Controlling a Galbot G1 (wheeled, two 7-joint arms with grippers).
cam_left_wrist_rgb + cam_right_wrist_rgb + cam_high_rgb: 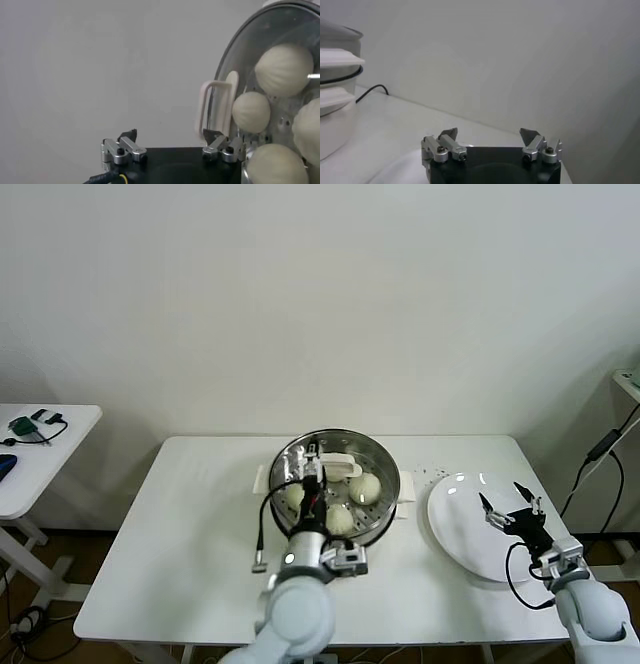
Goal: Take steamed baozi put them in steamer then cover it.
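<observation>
The steamer [375, 454] stands at the table's middle, its shiny rim and cream base also in the right wrist view [335, 115]. A clear glass lid [240, 45] with a cream handle [335, 463] lies over it. Through the glass I see the baozi [365, 486]; four show in the left wrist view [284, 67]. My left gripper [318, 476] is open and empty, just over the lid's near side, one fingertip [212, 136] beside the handle [215, 107]. My right gripper [505, 502] is open and empty above the white plate [455, 529].
The plate lies at the right of the white table [190, 534]. A black cable [262, 529] hangs by my left arm. A side table [40, 454] with a green item stands far left. Another cable [600, 449] runs at the far right.
</observation>
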